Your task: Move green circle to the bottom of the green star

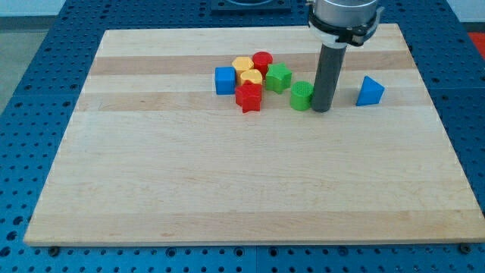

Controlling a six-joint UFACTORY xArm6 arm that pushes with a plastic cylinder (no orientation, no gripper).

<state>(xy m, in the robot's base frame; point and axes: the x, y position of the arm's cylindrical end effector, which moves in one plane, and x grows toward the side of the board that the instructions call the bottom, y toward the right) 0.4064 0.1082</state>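
The green circle (pixel 301 96) stands on the wooden board (pixel 227 182), just to the lower right of the green star (pixel 279 77). My tip (pixel 321 109) rests against the green circle's right side. The green star sits at the right end of a cluster of blocks near the view's top.
The cluster holds a blue cube (pixel 224 80), a yellow block (pixel 245 70), a red cylinder (pixel 262 61) and a red star (pixel 248 96). A blue triangular block (pixel 370 90) stands alone to the right of my tip.
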